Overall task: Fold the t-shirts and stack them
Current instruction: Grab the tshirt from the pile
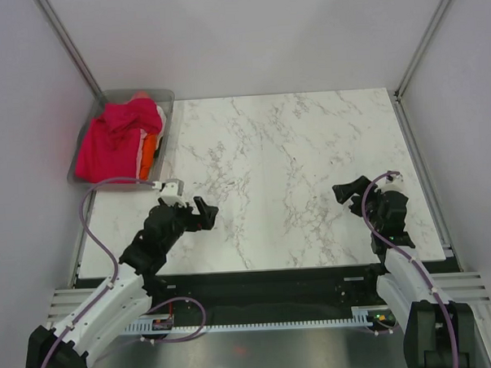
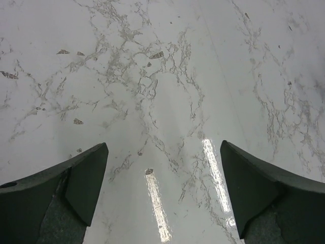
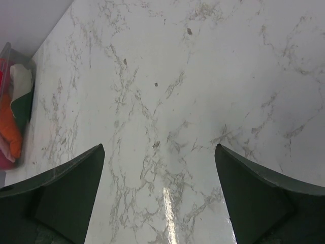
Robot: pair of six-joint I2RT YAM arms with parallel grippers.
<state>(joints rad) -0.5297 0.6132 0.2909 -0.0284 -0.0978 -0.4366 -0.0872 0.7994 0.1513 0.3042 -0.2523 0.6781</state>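
Jaws wide apart on the left gripper [image 1: 199,214], nothing between them, low over the bench [image 1: 309,140] not far from its near-left corner. Same for the right gripper [image 1: 352,191]: wide apart, nothing held, close to the right edge. Only white marble under both. Farther out, at the far-left corner, a clear grey bin [image 1: 167,98] stuffed with the t-shirts [image 1: 117,139]. On top, a big bright pink-red one, all scrunched up; beside it, bits of orange and white poking out. Nothing folded yet, nothing stacked. Probably soft, light and floppy, so no need to squeeze hard, but likely to sag, drag and tangle with the others. Best to pinch a raised fold of the top one, lift it right out, then look for the shoulders or the hem to spread it flat.
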